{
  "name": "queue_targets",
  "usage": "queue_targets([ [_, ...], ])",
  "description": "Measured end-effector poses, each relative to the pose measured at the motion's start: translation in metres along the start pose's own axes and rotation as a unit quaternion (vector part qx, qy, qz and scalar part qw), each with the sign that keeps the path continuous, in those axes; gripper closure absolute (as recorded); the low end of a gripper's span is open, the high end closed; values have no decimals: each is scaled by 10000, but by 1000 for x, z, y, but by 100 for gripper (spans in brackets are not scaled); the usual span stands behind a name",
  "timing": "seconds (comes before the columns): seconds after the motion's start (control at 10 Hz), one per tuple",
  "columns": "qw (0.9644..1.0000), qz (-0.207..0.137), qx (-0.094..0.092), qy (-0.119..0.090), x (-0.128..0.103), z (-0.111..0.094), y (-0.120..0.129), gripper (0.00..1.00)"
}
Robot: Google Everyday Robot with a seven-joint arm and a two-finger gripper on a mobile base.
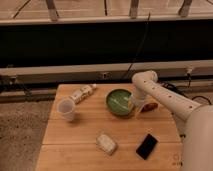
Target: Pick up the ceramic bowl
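The ceramic bowl (118, 101) is round, shallow and glossy green with a darker rim. It sits on the wooden table (85, 132), near the middle of the back. My white arm comes in from the right and bends down over the bowl. My gripper (133, 106) is at the bowl's right rim, reaching down at its edge. The bowl's right edge is partly hidden behind the gripper.
A translucent white plastic cup (66, 109) stands at the left. A small pale bottle (82, 93) lies at the far left. A wrapped white packet (106, 143) and a black phone-like slab (147, 146) lie near the front. A red-brown item (150, 106) lies right of the bowl.
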Motion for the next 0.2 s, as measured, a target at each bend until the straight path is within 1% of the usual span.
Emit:
queue_targets([
  [0.1,10000,11,-4,-15,0,0,1,84],
  [0.2,10000,10,1,-23,0,0,1,95],
])
